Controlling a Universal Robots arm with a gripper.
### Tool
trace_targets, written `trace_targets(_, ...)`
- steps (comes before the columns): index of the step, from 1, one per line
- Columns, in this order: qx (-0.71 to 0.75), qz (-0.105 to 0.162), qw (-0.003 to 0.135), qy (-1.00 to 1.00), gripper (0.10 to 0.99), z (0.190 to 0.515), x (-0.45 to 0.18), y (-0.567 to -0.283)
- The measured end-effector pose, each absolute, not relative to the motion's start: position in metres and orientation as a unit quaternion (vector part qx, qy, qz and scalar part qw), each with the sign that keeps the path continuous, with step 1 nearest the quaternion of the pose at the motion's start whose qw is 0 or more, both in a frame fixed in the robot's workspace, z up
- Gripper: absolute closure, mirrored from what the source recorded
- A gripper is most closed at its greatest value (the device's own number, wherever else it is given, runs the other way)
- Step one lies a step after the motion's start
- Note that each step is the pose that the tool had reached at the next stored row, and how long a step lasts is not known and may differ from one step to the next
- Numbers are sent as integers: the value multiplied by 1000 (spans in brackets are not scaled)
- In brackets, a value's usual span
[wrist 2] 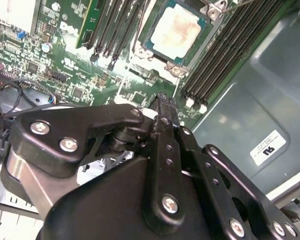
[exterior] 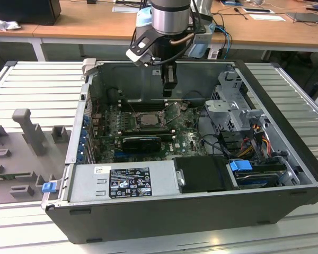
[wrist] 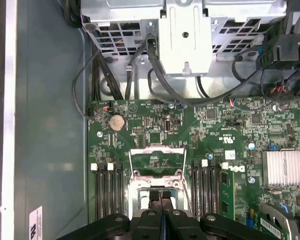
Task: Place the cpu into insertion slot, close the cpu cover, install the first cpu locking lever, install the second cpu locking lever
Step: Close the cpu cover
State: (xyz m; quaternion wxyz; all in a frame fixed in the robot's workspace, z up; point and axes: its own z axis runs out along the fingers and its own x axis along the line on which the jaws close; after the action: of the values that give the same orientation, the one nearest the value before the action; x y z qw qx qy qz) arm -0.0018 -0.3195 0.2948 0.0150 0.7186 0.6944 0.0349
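**Gripper closed and empty over the board; cpu seated, cover standing open**

You are looking at an open computer case (exterior: 191, 211) lying on its side on the slatted metal desk (exterior: 37, 79). The arm (exterior: 169, 16) reaches down into it from the far side. The green motherboard (exterior: 188, 140) covers the floor of the case. A grey power supply (exterior: 122, 182) runs along the near wall, and a metal drive cage (exterior: 233, 106) stands towards the exterior view's right.

Your gripper (exterior: 168, 91) hangs above the board, close to the socket, and touches nothing. In both wrist views its black fingers (wrist: 154, 200) are pressed together with nothing held between them, so you can read it as closed and empty.

Long black memory slots (wrist 2: 215, 55) flank the socket on both sides.

The cpu cover (wrist: 157, 149) is not down. In the first wrist view its thin metal frame is swung up from one edge of the socket, and the green board shows through its square window.

The insertion slot (wrist 2: 150, 45) sits under that raised frame, its dark rim visible around the chip. The cpu (wrist 2: 177, 29) lies flat inside it, pale silvery face up, and the closed fingertips are apart from it.
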Motion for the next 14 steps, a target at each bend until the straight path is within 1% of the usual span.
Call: trace_targets(14,719,35,15,694,980,296,22,-319)
